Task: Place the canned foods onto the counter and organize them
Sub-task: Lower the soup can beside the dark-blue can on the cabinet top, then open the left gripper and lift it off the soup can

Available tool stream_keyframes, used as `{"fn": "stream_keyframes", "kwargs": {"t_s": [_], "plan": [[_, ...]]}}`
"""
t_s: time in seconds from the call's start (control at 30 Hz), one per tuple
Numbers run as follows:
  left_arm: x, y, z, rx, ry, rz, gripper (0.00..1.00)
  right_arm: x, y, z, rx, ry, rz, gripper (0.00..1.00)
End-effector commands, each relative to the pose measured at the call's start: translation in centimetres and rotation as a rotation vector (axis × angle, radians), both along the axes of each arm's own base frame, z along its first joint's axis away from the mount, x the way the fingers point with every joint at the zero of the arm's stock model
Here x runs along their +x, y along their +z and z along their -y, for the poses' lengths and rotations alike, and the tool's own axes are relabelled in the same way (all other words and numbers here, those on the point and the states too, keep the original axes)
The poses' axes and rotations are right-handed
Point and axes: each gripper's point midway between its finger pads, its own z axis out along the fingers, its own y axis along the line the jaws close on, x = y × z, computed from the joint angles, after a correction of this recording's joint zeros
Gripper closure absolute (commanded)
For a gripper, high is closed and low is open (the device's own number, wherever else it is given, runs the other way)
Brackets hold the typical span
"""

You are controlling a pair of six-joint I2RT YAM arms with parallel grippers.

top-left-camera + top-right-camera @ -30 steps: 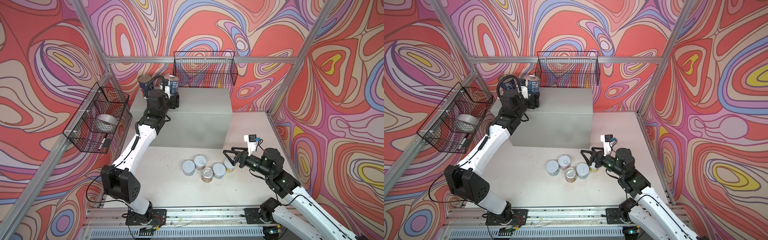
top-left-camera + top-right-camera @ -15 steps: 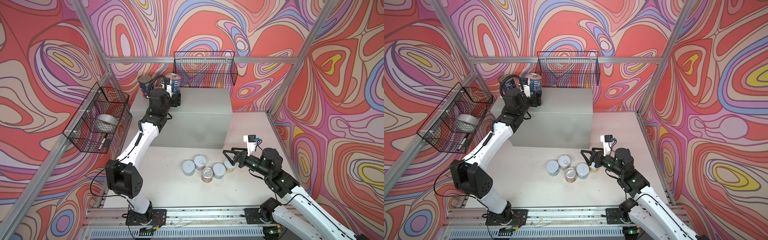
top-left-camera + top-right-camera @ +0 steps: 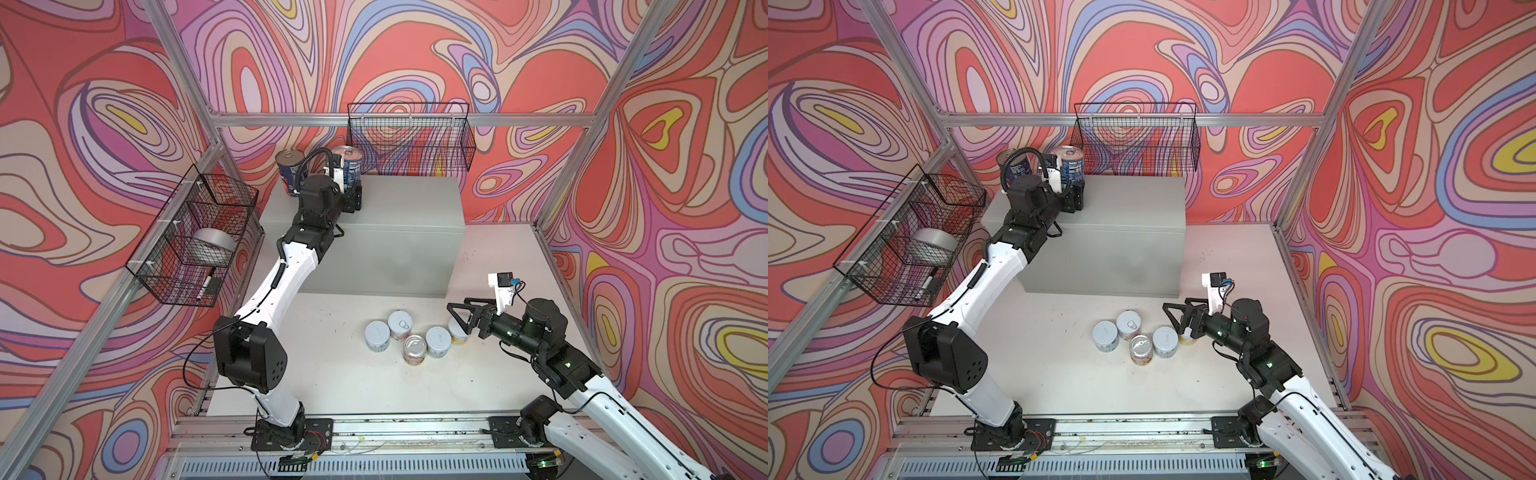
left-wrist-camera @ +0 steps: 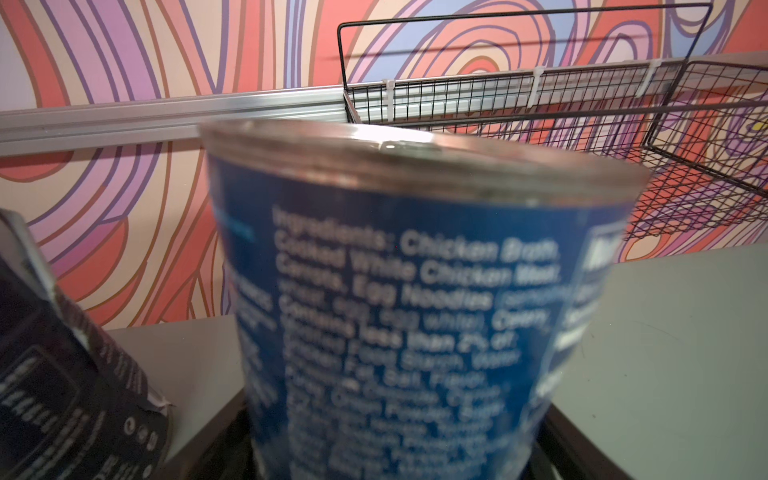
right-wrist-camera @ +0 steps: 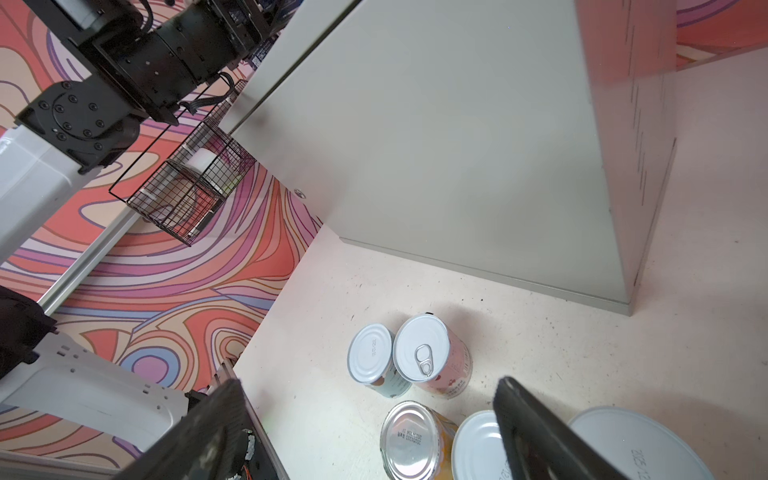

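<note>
On the grey counter (image 3: pixel 399 208), near its back left, my left gripper (image 3: pixel 353 197) is shut on a tall dark-blue can (image 3: pixel 348 166). That can fills the left wrist view (image 4: pixel 415 311). A second tall blue can (image 3: pixel 289 170) stands at the counter's back left corner. Several short cans (image 3: pixel 414 348) stand grouped on the white table in front of the counter. My right gripper (image 3: pixel 457 318) hangs open just above the rightmost of them. In the right wrist view its fingers (image 5: pixel 536 432) straddle the lids (image 5: pixel 478 449), and a pink-labelled can (image 5: pixel 428 357) stands beyond.
A black wire basket (image 3: pixel 409 137) hangs on the back wall just behind the counter. Another wire basket (image 3: pixel 166 266) on the left wall holds a grey tape roll (image 3: pixel 214 245). An aluminium rail (image 3: pixel 395 428) runs along the table's front edge.
My left gripper has carried the blue can a little farther back on the counter, toward the wall. The right arm has not moved.
</note>
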Motion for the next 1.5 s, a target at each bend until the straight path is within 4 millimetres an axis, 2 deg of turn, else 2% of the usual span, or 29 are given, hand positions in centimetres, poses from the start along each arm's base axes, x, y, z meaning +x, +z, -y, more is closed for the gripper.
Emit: {"fn": "stream_keyframes", "kwargs": {"t_s": [0.0, 0.1, 0.3, 0.63, 0.97, 1.3, 1.47], "plan": [[0.2, -0.8, 0.3, 0.012, -0.024, -0.044, 0.11, -0.3, -0.6, 0.3, -0.01, -0.007, -0.002, 0.03], [-0.3, -0.8, 0.3, 0.036, -0.022, -0.07, 0.0, -0.6, -0.6, 0.0, 0.002, 0.014, -0.004, 0.04], [-1.7, -0.1, 0.2, 0.1, 0.015, -0.054, 0.0, -0.4, -1.0, -0.4, 0.002, 0.029, -0.025, 0.04], [-4.4, 2.3, 0.4, 0.11, 0.04, 0.018, 0.0, 0.0, -1.1, -0.6, 0.001, 0.03, -0.033, 0.03], [-6.6, 1.5, -0.3, 0.074, 0.079, 0.025, 0.0, 0.0, -1.8, -0.3, -0.017, 0.013, -0.058, 0.03], [-8.6, 2.1, 0.4, 0.062, 0.053, 0.029, 0.0, -0.1, -2.7, 0.2, -0.045, -0.014, -0.09, 0.03], [-9.8, 2.2, 0.6, 0.064, 0.037, 0.026, 0.0, -0.2, -3.7, 1.1, -0.086, -0.053, -0.11, 0.03]]}}
